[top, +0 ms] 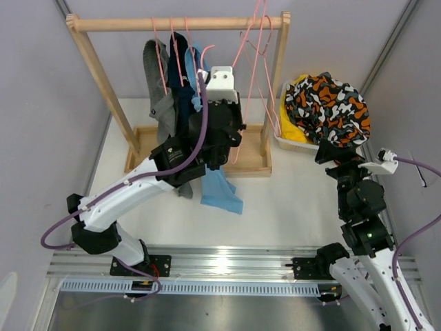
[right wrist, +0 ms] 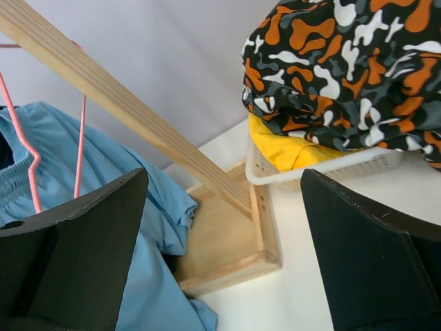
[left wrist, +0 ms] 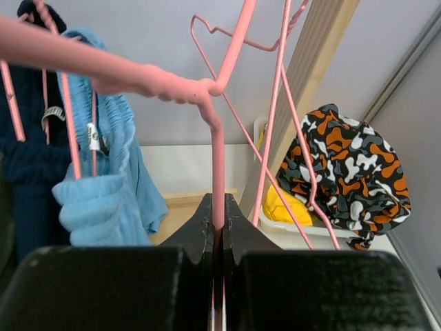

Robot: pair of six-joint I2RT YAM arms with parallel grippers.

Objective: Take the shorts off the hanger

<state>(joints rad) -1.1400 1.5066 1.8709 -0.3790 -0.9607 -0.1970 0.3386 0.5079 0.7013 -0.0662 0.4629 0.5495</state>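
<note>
Light blue shorts point(top: 222, 191) hang from a pink hanger point(left wrist: 218, 155) at the wooden rack; they also show in the left wrist view point(left wrist: 103, 200) and in the right wrist view point(right wrist: 117, 200). My left gripper point(left wrist: 218, 224) is shut on another, empty hanger's pink wire, raised near the rail in the top view point(top: 210, 72). The shorts' waistband is bunched to the left of the held wire. My right gripper point(right wrist: 224, 207) is open and empty, raised in front of the basket, and shows in the top view point(top: 334, 152).
The wooden rack point(top: 179, 24) has a flat base point(top: 251, 164). Grey point(top: 158, 89) and navy point(top: 182, 86) garments hang on it, with empty pink hangers point(top: 256, 48) at its right end. A white basket point(top: 291, 141) holds a camouflage garment point(top: 327, 103) and yellow cloth.
</note>
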